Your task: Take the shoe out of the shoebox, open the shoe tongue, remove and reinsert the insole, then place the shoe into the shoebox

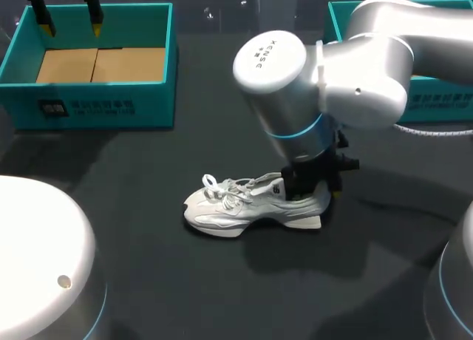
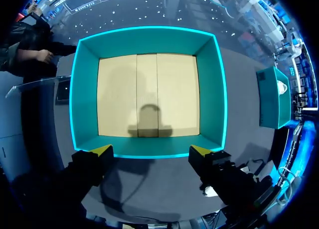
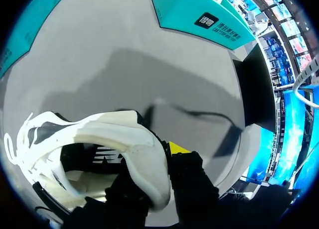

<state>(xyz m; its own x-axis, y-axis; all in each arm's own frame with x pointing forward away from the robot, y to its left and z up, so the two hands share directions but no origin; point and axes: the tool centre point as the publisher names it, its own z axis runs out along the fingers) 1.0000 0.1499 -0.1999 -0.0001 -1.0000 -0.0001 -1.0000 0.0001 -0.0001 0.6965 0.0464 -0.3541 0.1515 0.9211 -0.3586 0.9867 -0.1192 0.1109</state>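
A white sneaker stands upright on the dark table near the middle, toe to the left, laces loose. My right gripper is at its heel, shut on the heel collar. In the right wrist view one finger sits inside the shoe and the yellow-tipped one presses the outside of the heel. The pale insole shows inside. My left gripper hangs open above the teal shoebox at the back left. The left wrist view shows its fingers spread over the box's near wall, nothing between them.
A second teal box stands at the back right, behind my right arm, and appears beyond the shoe in the right wrist view. The left shoebox holds only a cardboard bottom. Dark table lies in front of the shoe.
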